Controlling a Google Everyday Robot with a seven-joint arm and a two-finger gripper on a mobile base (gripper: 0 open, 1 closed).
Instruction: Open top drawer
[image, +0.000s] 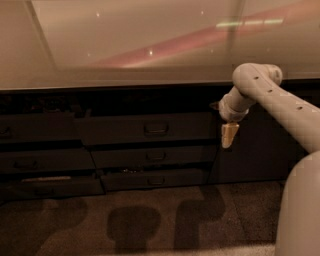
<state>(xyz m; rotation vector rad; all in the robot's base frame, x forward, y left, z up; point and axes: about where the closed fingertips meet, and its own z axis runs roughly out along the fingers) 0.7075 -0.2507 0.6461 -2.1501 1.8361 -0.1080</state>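
At the frame's 9 o'clock stands a left stack of dark drawers. The lowest of them carries a pale strip along its upper edge. The pale worktop fills the upper half from 9 through 12 to 3 o'clock, and its front edge overhangs every front below.

Just right of the left stack, near the centre, is the top drawer. It is the widest and tallest front of the middle stack and sits directly under the worktop's edge, with a dark band between them. Its small loop handle is at the middle of the front. Whether the drawer is pulled out at all cannot be told.

At its 6 o'clock are two shorter fronts, the middle drawer and the bottom drawer, each with the same kind of handle. The floor at the frame's 6 o'clock shows dark blocky shadows.

The hand hangs at the handle's 3 o'clock, well apart from it and just past the drawer's right edge. It points down and is level with the lower part of the front. It is open.

The arm rises from the hand toward 1 o'clock, bends, then runs down toward 5 o'clock to the frame's right edge. Behind it at 3 o'clock is a plain door.
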